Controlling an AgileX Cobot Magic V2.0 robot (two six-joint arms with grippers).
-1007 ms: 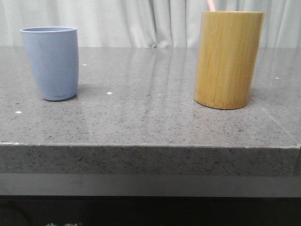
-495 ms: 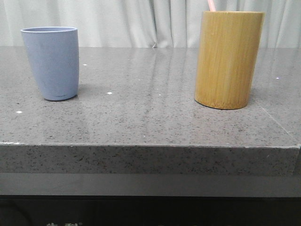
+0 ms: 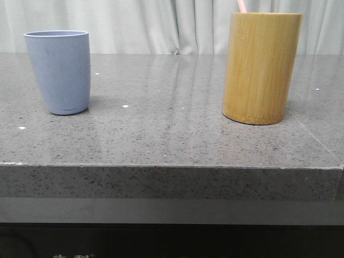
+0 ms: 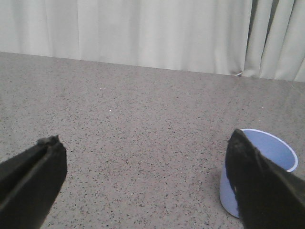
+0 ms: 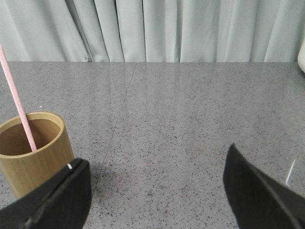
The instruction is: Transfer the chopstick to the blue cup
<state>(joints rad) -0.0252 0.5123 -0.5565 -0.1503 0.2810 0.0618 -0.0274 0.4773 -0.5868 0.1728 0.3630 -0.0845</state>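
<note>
The blue cup (image 3: 58,71) stands upright at the left of the grey stone table (image 3: 172,134). It also shows in the left wrist view (image 4: 274,155), partly behind one finger. A pale pink chopstick (image 3: 241,6) sticks out of the tall tan bamboo cylinder (image 3: 262,67) at the right; the right wrist view shows the chopstick (image 5: 16,98) leaning in the cylinder (image 5: 33,150). My left gripper (image 4: 145,181) is open and empty above the table beside the cup. My right gripper (image 5: 155,191) is open and empty beside the cylinder. Neither gripper shows in the front view.
Pale curtains (image 3: 161,27) hang behind the table. The table's front edge (image 3: 172,166) runs across the front view. A white object's edge (image 5: 301,57) shows at the far side in the right wrist view.
</note>
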